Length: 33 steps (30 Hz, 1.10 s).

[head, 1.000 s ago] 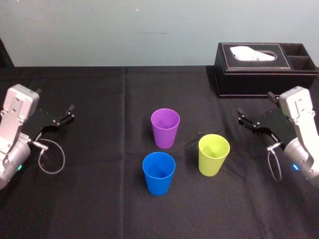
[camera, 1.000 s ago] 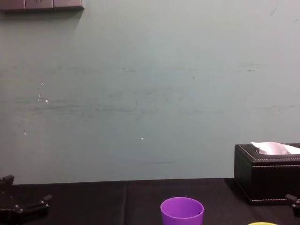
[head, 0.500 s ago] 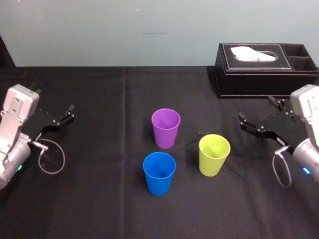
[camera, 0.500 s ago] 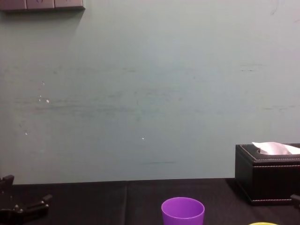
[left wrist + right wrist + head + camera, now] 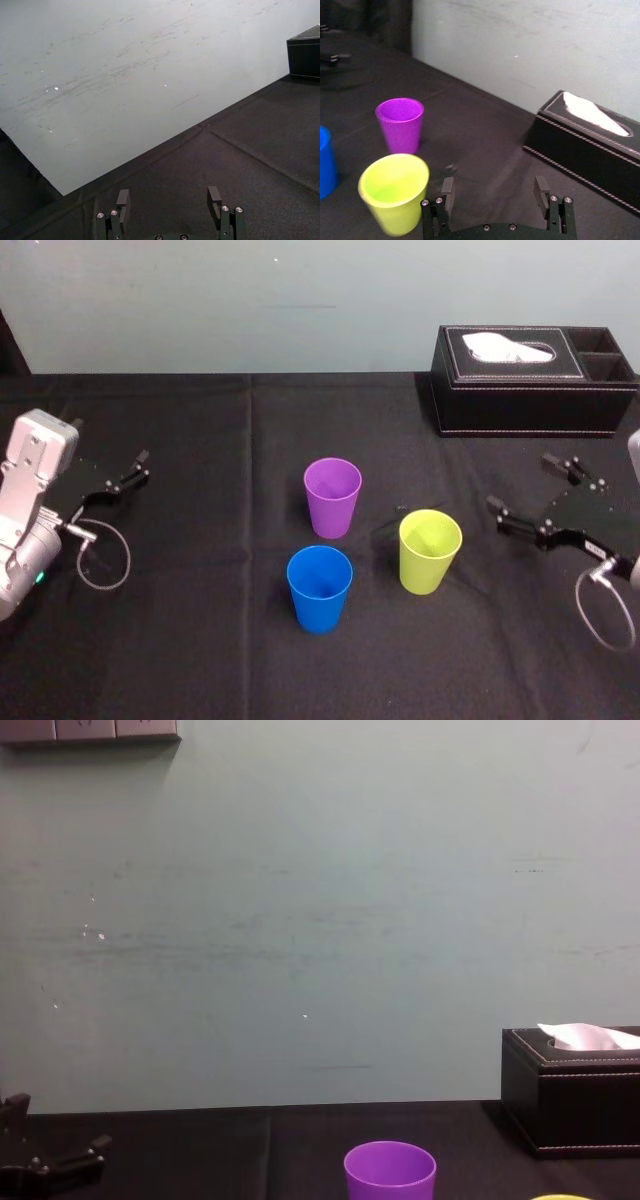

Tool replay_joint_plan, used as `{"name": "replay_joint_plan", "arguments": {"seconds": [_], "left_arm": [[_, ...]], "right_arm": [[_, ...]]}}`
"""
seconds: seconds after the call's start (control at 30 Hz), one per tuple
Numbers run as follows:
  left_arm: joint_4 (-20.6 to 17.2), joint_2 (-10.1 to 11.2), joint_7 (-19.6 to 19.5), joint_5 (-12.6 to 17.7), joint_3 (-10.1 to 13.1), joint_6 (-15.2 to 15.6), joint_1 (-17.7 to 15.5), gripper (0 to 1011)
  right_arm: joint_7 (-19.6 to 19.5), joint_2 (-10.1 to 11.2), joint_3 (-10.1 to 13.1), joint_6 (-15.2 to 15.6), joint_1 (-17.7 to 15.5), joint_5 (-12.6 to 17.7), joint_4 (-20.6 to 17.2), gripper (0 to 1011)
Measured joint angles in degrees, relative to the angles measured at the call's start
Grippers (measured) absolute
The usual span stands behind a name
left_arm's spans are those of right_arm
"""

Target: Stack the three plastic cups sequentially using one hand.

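Observation:
Three plastic cups stand upright and apart mid-table: a purple cup [image 5: 332, 497] farthest back, a blue cup [image 5: 319, 587] nearest me, and a yellow-green cup [image 5: 430, 550] to the right. My right gripper [image 5: 520, 482] hovers to the right of the yellow-green cup, open and holding nothing. The right wrist view shows its fingers [image 5: 493, 187] spread wide, with the yellow-green cup [image 5: 395, 192] close on one side, the purple cup [image 5: 400, 125] beyond and the blue cup [image 5: 324, 162] at the edge. My left gripper [image 5: 138, 467] rests open at the far left [image 5: 168, 197].
A black tissue box [image 5: 535, 380] with white tissue sits at the back right, behind the right gripper [image 5: 590, 145]. Black cloth [image 5: 220, 640] covers the table, and a pale wall runs along its far edge. A cable loop [image 5: 103, 562] hangs by the left wrist.
My right arm has drawn back to the right and toward the table's near side, staying open. The cups and the left arm have not moved.

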Motion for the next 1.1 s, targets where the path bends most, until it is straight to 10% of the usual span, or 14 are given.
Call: {"name": "replay_joint_plan", "arguments": {"seconds": [0.5,1.1], "left_arm": [[0.0,0.0,0.0,0.0,0.0,0.0,0.0,1011],[0.01,0.0,0.0,0.0,0.0,0.0,0.0,1011]], "right_arm": [[8.11,4.9,4.4,0.31,-7.52,3.08,-5.55,1003],[10.91,0.71,1.19,1.62,-7.07,-0.6,-3.64,1003]]}}
